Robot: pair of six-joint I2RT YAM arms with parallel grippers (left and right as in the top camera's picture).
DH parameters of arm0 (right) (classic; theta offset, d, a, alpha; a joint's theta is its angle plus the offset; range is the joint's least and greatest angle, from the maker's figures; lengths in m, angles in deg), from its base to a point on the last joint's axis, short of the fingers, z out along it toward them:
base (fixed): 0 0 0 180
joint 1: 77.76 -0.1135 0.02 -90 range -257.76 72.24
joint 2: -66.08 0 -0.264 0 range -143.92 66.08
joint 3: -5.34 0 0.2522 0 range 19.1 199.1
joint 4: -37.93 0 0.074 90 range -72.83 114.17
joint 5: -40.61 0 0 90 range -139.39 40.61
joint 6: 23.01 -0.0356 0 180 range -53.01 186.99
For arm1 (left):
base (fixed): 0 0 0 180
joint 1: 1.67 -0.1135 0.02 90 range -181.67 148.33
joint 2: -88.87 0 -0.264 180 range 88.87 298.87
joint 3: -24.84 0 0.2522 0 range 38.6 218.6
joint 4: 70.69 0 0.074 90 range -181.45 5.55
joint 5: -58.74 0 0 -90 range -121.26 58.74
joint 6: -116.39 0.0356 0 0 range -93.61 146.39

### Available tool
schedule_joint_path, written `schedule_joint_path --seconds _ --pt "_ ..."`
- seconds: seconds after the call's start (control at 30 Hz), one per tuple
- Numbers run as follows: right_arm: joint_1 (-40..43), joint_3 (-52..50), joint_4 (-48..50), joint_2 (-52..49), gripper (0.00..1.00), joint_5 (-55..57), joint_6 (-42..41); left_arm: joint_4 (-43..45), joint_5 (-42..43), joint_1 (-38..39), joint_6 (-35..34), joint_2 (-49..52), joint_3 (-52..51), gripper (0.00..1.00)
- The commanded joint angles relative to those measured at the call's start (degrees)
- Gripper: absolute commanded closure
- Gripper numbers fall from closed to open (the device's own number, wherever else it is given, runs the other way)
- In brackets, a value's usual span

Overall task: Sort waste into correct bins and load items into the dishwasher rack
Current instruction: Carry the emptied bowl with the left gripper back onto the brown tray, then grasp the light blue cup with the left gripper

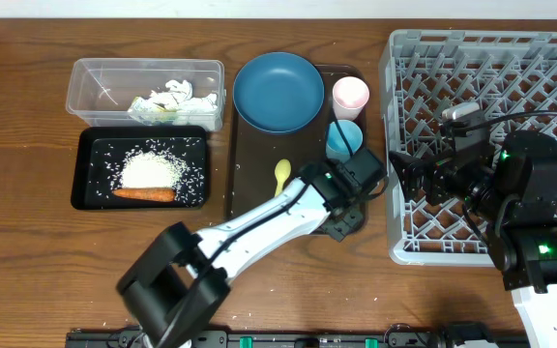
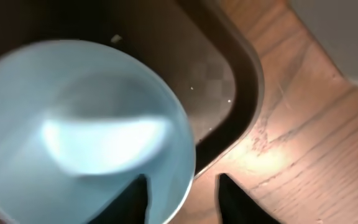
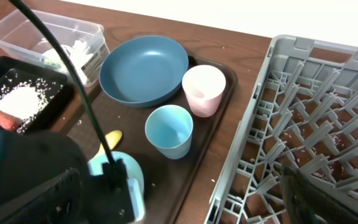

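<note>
The left fingers (image 2: 134,205) are spread astride the rim of the small white bowl (image 2: 73,124), one inside its pale blue hollow and one outside over the wooden table. They look set to pinch the wall for lifting. The bowl sits at the tray's near right corner, just left of the dishwasher rack (image 1: 549,48), so the carry should be short. The right arm (image 1: 525,193) hangs over the rack's left part, and its fingers are spread.
</note>
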Motion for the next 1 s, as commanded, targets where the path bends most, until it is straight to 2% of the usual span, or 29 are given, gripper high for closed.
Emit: schedule_joint_path --seconds 0.0,0.13,0.3,0.47,0.57,0.8,0.97 --pt "0.8 1.2 0.1 0.0 0.01 0.3 -0.5 -0.2 -1.0 -1.1 -0.6 -3.9 2.2 0.56" --pt "0.8 1.2 0.0 0.0 0.01 0.3 -0.7 -0.8 -1.0 -3.1 -1.4 -4.7 2.2 0.51" --pt "0.8 1.2 0.3 0.0 0.01 -0.9 -0.7 -1.9 -0.9 -8.6 -6.4 -5.9 2.7 0.49" --pt "0.8 1.2 1.5 0.0 0.01 -0.9 -0.7 -3.0 -0.8 -13.8 -6.8 -7.1 6.6 0.4" --pt "0.8 1.2 2.5 0.0 0.01 -0.9 -1.7 -2.9 2.8 -17.0 -6.3 -6.4 10.9 0.37" --pt "0.8 1.2 2.7 0.0 0.01 -0.9 -2.3 1.8 10.2 -21.0 -6.6 0.0 16.6 0.35" --pt "0.8 1.2 1.8 0.0 0.01 -0.9 -2.3 6.2 10.8 -20.5 -8.3 5.7 16.8 0.35"
